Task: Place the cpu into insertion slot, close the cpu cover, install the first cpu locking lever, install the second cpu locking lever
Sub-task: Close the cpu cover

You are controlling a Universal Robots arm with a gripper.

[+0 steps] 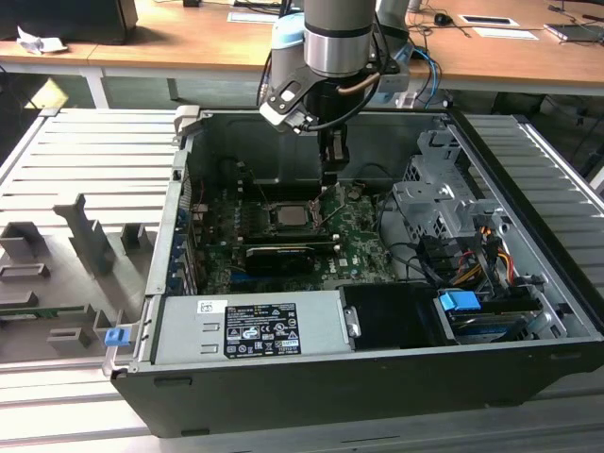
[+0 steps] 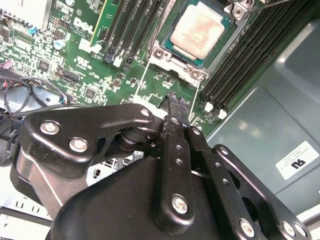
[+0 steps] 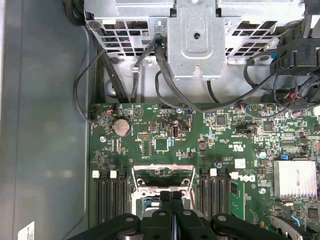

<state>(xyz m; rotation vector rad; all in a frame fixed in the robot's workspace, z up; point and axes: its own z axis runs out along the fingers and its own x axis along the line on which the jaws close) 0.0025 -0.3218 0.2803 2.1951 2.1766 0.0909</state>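
The cpu (image 2: 196, 31), a square chip with a dull silver top, lies flat in the insertion slot (image 2: 175, 59) on the green motherboard; its green edge shows all round. In the exterior view the cpu (image 1: 288, 213) sits mid-board. The cpu cover (image 3: 162, 169), a thin silver frame with a window, stands open at the socket's edge. My gripper (image 2: 174, 100) hangs just above that edge, fingers pressed together with nothing seen between them. It also appears in the exterior view as the gripper (image 1: 332, 175), to that view's right of the chip. Thin lever wires (image 2: 141, 82) rise beside the fingertips.
Black memory slots (image 3: 109, 200) flank the socket on both sides. A metal drive cage (image 3: 195, 40) with cables stands past the board. A finned heat sink (image 3: 295, 177), a long black card (image 1: 278, 255) and the power supply (image 1: 245, 326) crowd the case.
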